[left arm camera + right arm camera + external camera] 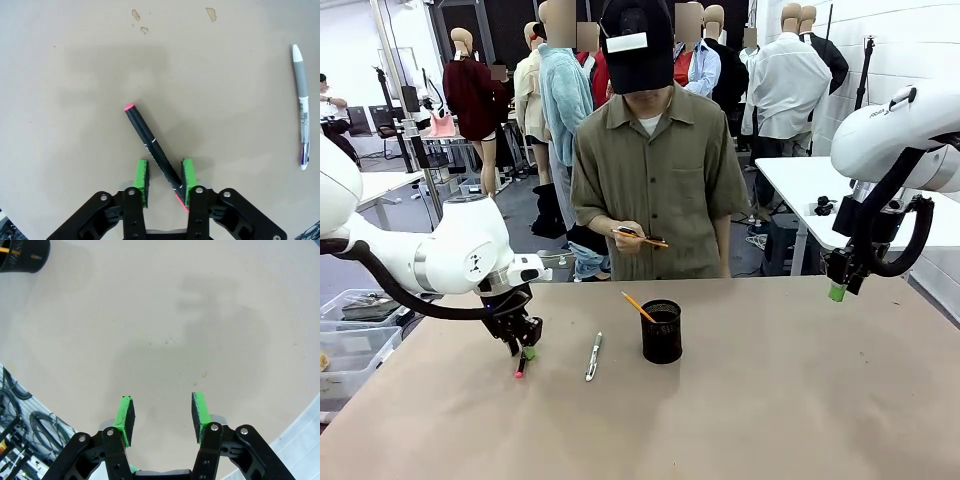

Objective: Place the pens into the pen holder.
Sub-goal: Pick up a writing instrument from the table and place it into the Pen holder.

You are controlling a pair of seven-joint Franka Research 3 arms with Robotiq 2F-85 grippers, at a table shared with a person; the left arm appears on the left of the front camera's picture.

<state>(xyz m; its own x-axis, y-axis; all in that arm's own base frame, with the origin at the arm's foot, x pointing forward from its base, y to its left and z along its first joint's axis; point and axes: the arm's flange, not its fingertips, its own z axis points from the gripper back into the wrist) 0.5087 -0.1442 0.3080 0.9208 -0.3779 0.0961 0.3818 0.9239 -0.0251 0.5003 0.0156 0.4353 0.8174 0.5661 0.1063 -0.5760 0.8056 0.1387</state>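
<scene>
The left gripper [165, 172] has its jaws close around the dark pen [147, 135] to lift it, but I cannot tell if they squeeze it. The right gripper [162, 407] waits with its jaws spread and empty.

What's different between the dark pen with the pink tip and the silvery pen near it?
The dark pen is black with a pink end; the silver pen is grey and white. The dark pen sits slantwise between the green pads of the left gripper; the silver pen lies free, apart from either gripper. Both are outside the pen holder, on the table.
</scene>
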